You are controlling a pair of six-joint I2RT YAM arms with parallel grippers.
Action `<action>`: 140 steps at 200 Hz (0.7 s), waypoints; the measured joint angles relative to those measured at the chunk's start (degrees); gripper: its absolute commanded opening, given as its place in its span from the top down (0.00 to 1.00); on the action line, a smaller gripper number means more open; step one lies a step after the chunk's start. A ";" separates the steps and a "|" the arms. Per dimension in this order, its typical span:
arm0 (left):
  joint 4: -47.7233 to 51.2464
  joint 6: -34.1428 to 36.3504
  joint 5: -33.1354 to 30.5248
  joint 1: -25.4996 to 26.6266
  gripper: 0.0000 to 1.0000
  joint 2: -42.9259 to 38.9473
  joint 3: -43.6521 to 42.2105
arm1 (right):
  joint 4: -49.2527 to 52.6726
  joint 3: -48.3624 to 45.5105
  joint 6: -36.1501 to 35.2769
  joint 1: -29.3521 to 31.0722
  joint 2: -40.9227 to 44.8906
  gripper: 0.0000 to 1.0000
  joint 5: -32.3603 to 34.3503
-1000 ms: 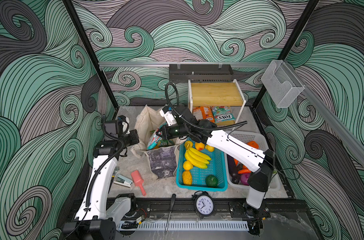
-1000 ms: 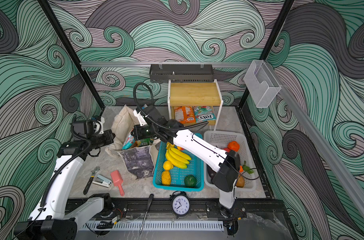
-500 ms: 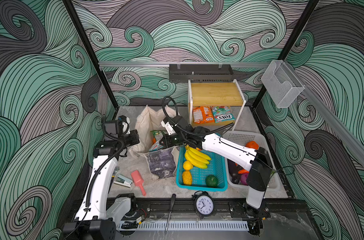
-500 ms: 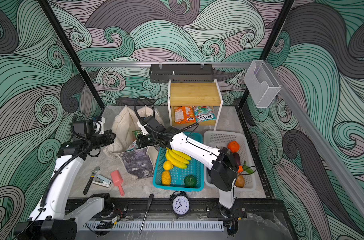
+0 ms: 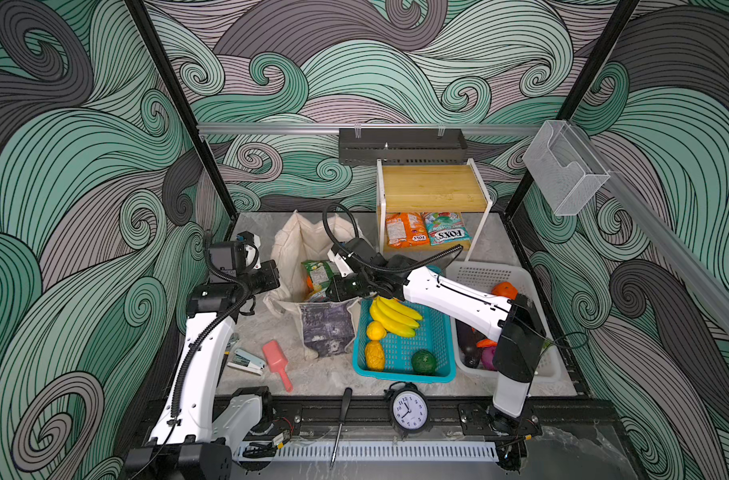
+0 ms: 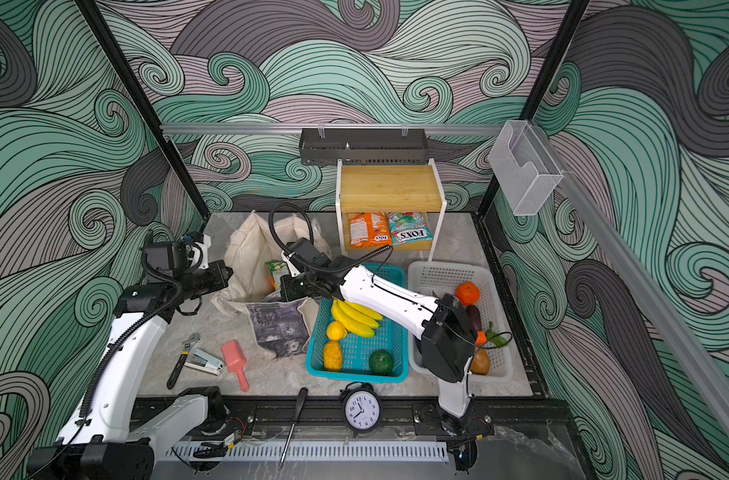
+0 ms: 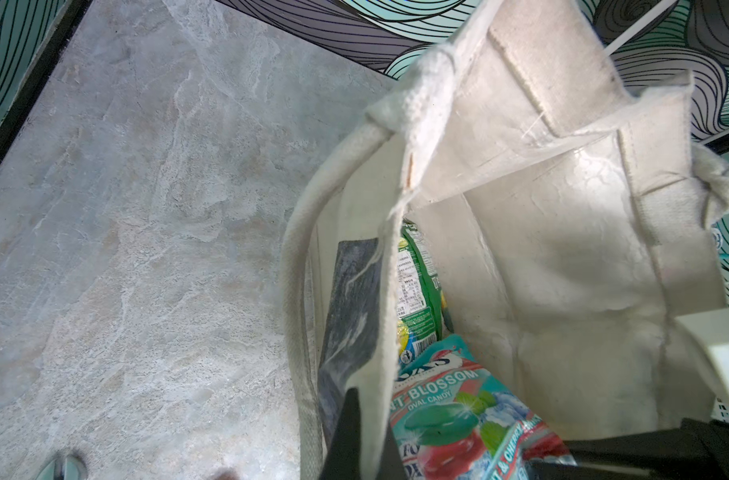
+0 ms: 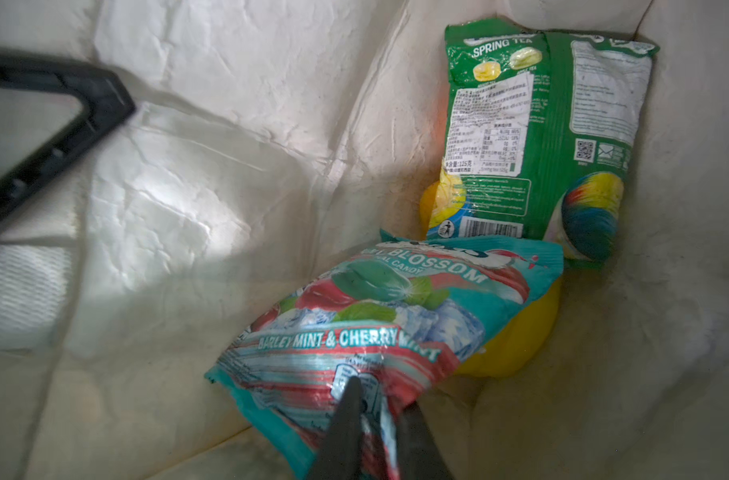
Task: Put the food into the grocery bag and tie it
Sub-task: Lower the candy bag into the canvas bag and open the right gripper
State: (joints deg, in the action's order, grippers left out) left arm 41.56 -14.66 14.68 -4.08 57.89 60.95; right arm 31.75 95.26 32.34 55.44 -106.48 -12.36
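Glossy teal-red packet (image 8: 375,316) points lengthwise into a corner of the creased canvas grocery bag (image 8: 188,187), its crimped end between the right gripper's (image 8: 381,392) barely parted fingers (image 8: 346,419), grip unclear; the left gripper (image 5: 273,277) clamps the bag's rim.

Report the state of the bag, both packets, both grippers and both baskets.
grocery bag: open, upright.
green packet: inside bag.
teal-red packet: inside bag, on yellow fruit.
left gripper: shut on bag rim.
right gripper: jaws around teal-red packet's edge; grip unclear.
teal basket: part full.
white basket: part full.
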 measured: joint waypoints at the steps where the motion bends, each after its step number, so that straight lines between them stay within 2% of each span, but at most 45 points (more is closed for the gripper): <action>1: 0.00 0.00 0.00 0.00 1.00 0.00 0.00 | 0.02 0.00 -0.02 0.00 0.00 0.67 0.02; 15: -0.02 -0.02 0.15 0.02 1.00 0.00 -0.02 | 0.74 0.00 -0.44 0.00 0.13 0.56 1.03; 70: -0.26 -0.04 0.39 0.02 1.00 0.00 -0.02 | 1.81 -2.32 -1.07 0.33 5.60 0.41 6.51; 98: -0.28 -0.04 0.39 0.02 1.00 0.02 -0.02 | 2.12 -4.13 -1.99 0.33 11.65 0.22 10.01; 110: -0.28 -0.04 0.37 0.02 1.00 0.02 -0.02 | 2.54 -5.01 -1.90 0.31 14.93 0.07 11.89; 118: -0.28 -0.04 0.37 0.02 1.00 0.02 -0.02 | 2.51 -5.64 -2.03 0.31 17.05 0.01 13.16; 140: -0.28 -0.07 0.35 0.02 1.00 0.02 -0.02 | 2.38 -8.13 -2.58 -0.07 22.73 0.01 16.59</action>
State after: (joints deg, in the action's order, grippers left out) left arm 41.28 -14.72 15.03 -4.05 57.91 60.93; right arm 34.13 87.13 29.76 55.37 -83.74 4.23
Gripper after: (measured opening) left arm 0.048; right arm 0.994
